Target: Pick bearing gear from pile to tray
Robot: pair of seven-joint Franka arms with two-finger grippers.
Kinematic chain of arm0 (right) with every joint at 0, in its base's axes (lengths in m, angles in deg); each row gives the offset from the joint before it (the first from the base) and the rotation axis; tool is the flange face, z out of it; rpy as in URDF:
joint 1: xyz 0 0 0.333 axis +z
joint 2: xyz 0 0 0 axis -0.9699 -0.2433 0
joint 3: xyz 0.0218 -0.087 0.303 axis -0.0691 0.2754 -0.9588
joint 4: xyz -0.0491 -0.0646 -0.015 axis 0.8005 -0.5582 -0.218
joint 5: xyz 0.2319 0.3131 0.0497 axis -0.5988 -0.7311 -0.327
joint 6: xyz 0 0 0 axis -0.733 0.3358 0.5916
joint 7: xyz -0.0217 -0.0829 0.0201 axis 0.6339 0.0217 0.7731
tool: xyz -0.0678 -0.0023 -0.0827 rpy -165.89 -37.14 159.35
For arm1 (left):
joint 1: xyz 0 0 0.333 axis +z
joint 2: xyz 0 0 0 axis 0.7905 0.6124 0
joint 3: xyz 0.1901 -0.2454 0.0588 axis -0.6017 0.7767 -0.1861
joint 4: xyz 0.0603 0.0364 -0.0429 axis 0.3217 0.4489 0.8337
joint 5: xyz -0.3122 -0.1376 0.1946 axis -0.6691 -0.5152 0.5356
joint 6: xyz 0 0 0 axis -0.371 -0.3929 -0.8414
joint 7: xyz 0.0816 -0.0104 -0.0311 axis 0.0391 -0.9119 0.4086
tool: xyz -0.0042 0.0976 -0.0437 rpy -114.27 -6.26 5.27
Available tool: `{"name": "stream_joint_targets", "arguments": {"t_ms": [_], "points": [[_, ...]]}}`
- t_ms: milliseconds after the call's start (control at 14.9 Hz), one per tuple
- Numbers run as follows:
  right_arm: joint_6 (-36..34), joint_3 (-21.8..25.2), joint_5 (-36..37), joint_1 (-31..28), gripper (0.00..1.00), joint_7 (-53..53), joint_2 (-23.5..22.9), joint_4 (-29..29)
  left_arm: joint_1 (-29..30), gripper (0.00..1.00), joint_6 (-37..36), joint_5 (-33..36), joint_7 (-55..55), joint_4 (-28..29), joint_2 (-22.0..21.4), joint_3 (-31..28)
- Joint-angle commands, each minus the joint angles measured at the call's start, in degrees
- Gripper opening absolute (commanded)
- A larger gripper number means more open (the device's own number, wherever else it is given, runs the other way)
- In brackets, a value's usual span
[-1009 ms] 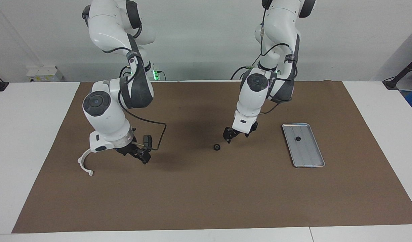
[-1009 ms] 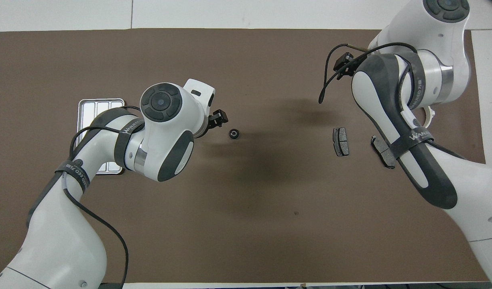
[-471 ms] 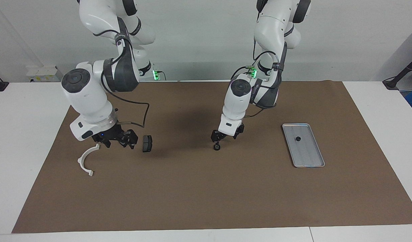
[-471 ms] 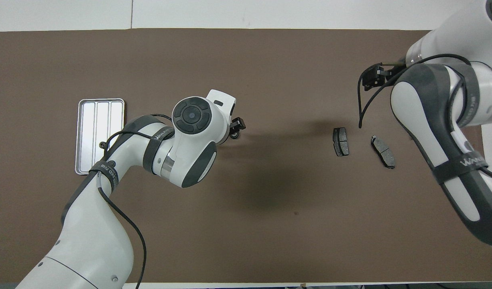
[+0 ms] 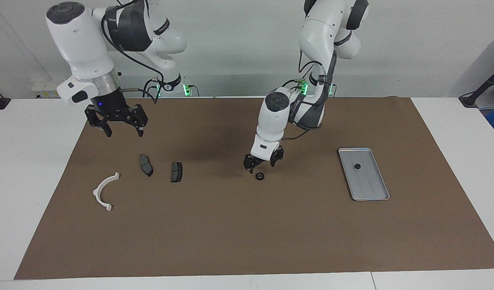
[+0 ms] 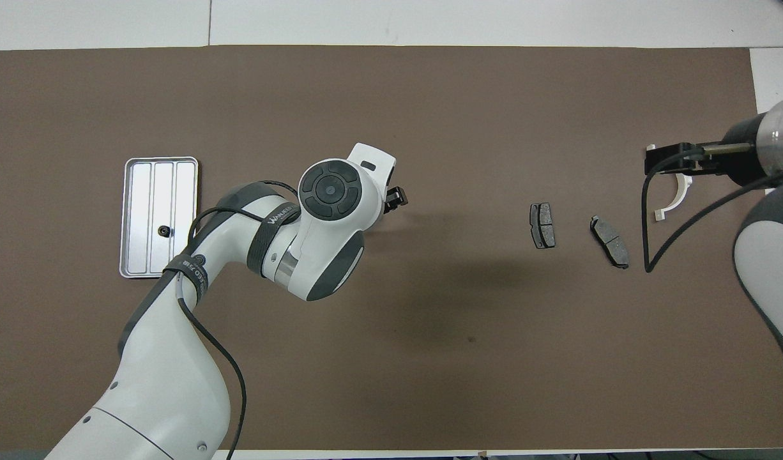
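My left gripper (image 5: 261, 163) hangs open right over the little black gear (image 5: 260, 176).

Nearest me, the right gripper (image 5: 119, 122) moves up high with its fingers wide – holding nothing. Farther out lie two grey pads (image 5: 145, 165) and a white arc (image 5: 104, 192). The tray (image 5: 374, 188) at the left arm's end holds one gear (image 5: 357, 166).

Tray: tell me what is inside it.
One small black round piece lies in the tray, near the end closer to the robots. The rest of its ribbed floor shows bare. In the overhead view the left arm covers one corner.
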Motion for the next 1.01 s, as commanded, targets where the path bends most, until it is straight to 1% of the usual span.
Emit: {"name": "stream_joint_targets", "arguments": {"t_ms": [0, 134, 336, 471, 538, 672, 941], "points": [[-2.1, -0.2, -0.6, -0.6, 1.00, 2.1, 6.0, 2.9, -0.1, 0.98, 0.9, 3.3, 0.1, -1.3, 1.5, -1.0], [-4.3, -0.2, -0.6, -0.5, 1.00, 2.1, 8.4, 2.5, 0.2, 0.98, 1.3, 4.6, 0.0, -1.5, 1.6, -1.0], [-8.3, -0.2, -0.8, -0.7, 1.00, 2.1, 9.2, 1.9, 0.2, 0.96, 3.5, 4.6, 0.1, -1.3, 2.0, -0.9], [-12.3, -0.2, -0.8, -0.7, 1.00, 2.1, 9.4, 1.8, -0.4, 0.96, 3.9, 3.9, 0.6, -2.0, 4.6, -1.0], [-13.5, -0.2, -0.8, -0.7, 1.00, 2.1, 9.4, 1.7, -0.8, 0.96, 3.8, 3.9, 0.8, -4.0, 6.4, -1.0], [-14.9, -0.2, -0.8, -0.6, 1.00, 2.1, 9.5, 1.6, -0.8, 0.96, 3.1, 3.9, 1.4, -5.6, 7.0, -1.0], [-15.5, -0.3, -0.7, -0.7, 1.00, 2.1, 9.3, 1.4, -0.8, 0.96, 3.9, 4.3, 1.4, -5.5, 7.1, -1.0]]}}
